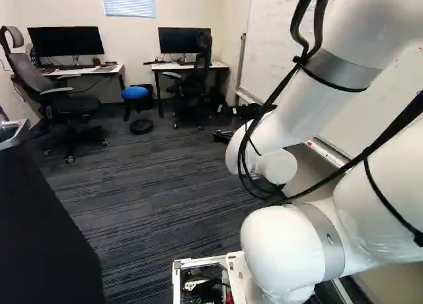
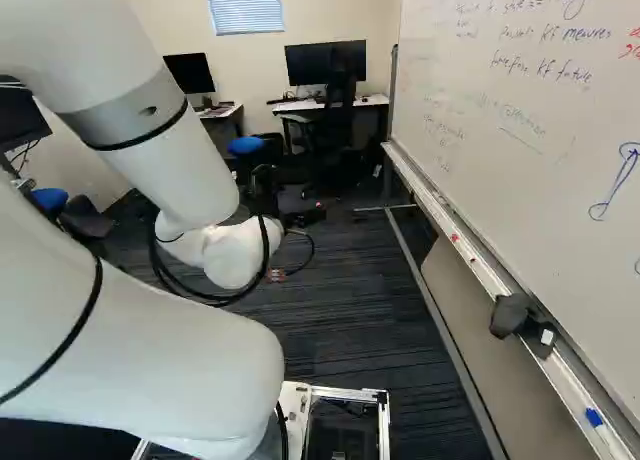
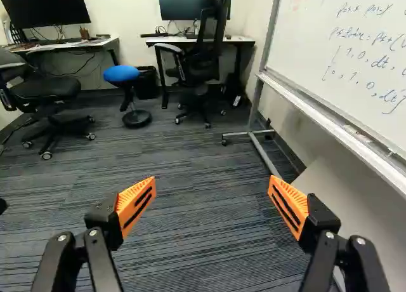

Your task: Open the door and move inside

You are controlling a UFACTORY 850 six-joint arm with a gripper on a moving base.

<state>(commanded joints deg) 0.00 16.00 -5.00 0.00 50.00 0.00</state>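
gripper, left base view: black gripper (image 1: 225,123), ahead of white arm (image 1: 297,112).
furniture, left base view: 2 desks (image 1: 109,70), 2 monitors (image 1: 66,41), 2 office chairs (image 1: 69,104), 1 blue-topped stool (image 1: 135,92).
board, right base view: 1 whiteboard (image 2: 520,130), handwriting on it; 1 blue marker (image 2: 594,417) on its ledge.
fingers, wrist view: wide apart, 2 orange pads (image 3: 136,205), carpet (image 3: 196,178) visible between.
door: location and look cannot be told.

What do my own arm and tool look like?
The arm is smooth, rounded white segments with grey bands at the joints; black cables run along it, strapped on with thin black ties. The tool is black, with two fingers carrying ribbed orange pads, each with dark slots.
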